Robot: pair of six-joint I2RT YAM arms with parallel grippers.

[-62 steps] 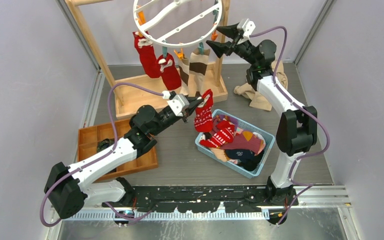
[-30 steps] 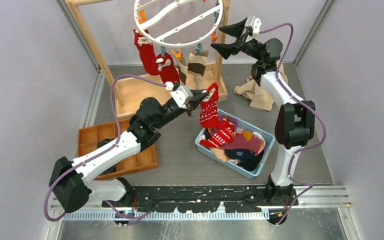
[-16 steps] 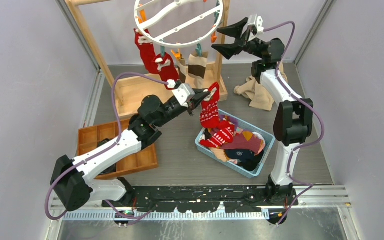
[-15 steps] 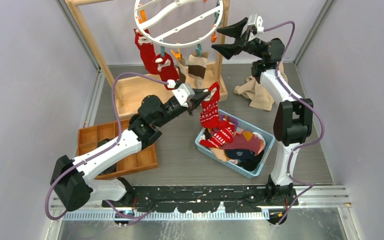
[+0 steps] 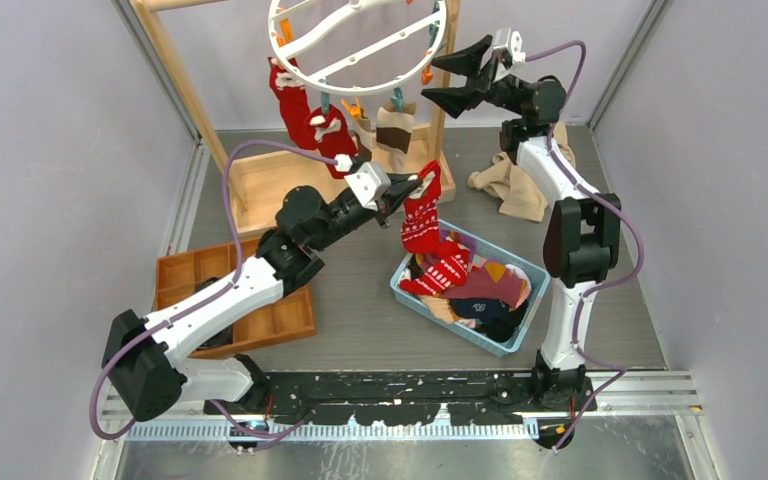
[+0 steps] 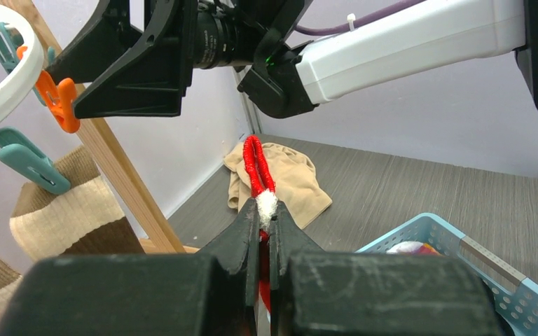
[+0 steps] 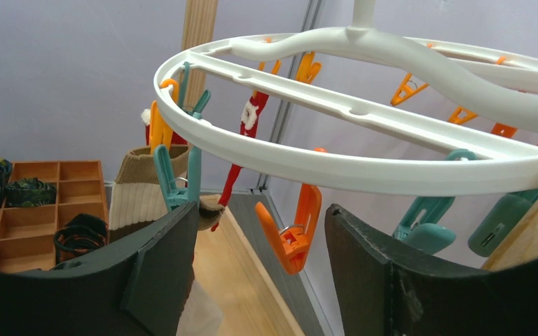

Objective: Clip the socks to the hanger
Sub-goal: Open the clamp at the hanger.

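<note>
Pinches the white-trimmed top of a red sock (image 5: 422, 218) in the left gripper (image 5: 410, 192), fingers pressed together on the fabric and a red loop poking up past the tips in the left wrist view. Dangles that sock over the far left edge of a light blue basket (image 5: 535, 272), its lower end touching or nearly touching the heap of socks (image 5: 470, 285) inside; hard to tell from above. Spreads the right gripper (image 7: 263, 210) wide beneath the right rim of the white hanger (image 7: 364, 168), with an orange clip (image 7: 291, 234) hanging between the two dark fingers and a teal clip (image 7: 178, 178) just left of it on the same rim. Already clipped along the hanger's near left side: two red socks (image 5: 305, 110) and a tan-and-brown pair (image 5: 390, 125). Around the hanger, a tall wooden frame (image 5: 175, 85), its right post just beside the right gripper and its base board under the clipped socks. On the table at the far right, behind the right arm, a crumpled beige cloth (image 5: 515, 195). At the left, partly covered by the left arm, a wooden compartment tray (image 5: 175, 280) with dark rolled bundles (image 7: 80, 238) in some cells.
</note>
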